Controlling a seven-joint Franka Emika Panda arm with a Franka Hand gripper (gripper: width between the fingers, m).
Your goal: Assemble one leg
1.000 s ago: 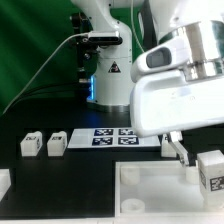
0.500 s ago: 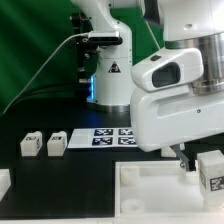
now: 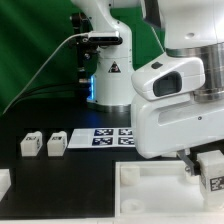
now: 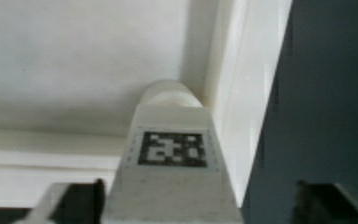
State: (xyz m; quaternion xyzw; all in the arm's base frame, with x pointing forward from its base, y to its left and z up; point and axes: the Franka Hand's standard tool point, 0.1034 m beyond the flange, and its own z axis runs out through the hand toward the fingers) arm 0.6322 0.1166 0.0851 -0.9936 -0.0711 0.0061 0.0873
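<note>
Only the wrist view shows the gripper [image 4: 194, 205] with jaws apart, straddling the leg [image 4: 171, 150] by the tray [image 4: 247, 80] edge. In the exterior view the arm [image 3: 180, 100] hides most of this, above the tray's corner.

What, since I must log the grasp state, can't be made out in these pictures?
- Gripper: in the exterior view the arm covers most of it; in the wrist view the fingers are blurred and cut by the edge, but plainly apart.
- Leg beside it: cut off by the exterior view's right edge.
- Marker board: partly behind the arm.
- Far legs: tags too small to read.
</note>
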